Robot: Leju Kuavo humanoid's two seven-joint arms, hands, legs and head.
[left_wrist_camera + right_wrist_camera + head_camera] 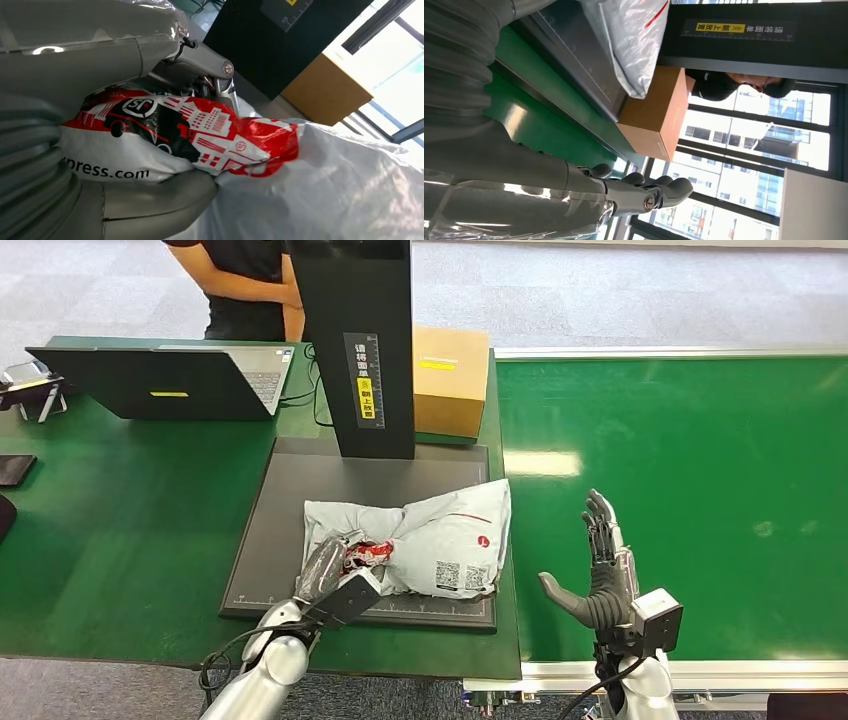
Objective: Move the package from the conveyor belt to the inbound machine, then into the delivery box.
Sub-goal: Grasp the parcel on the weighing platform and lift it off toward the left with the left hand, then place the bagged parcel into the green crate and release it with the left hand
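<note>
A white plastic mailer package (435,535) with red and black print lies on the dark grey plate of the inbound machine (290,480), under its black upright column (352,340). My left hand (335,575) grips the package's near left end; in the left wrist view its fingers (200,60) and thumb (160,200) close around the crumpled red-printed plastic (200,135). My right hand (598,575) hovers above the green conveyor belt (690,490), fingers apart and holding nothing. The right wrist view shows those fingers (649,192) with the package (634,45) beyond.
A brown cardboard box (450,380) stands behind the machine, beside the column. An open laptop (160,380) sits on the green table (110,530) at the back left, with small dark devices at the left edge. A person (245,285) in black stands behind the table.
</note>
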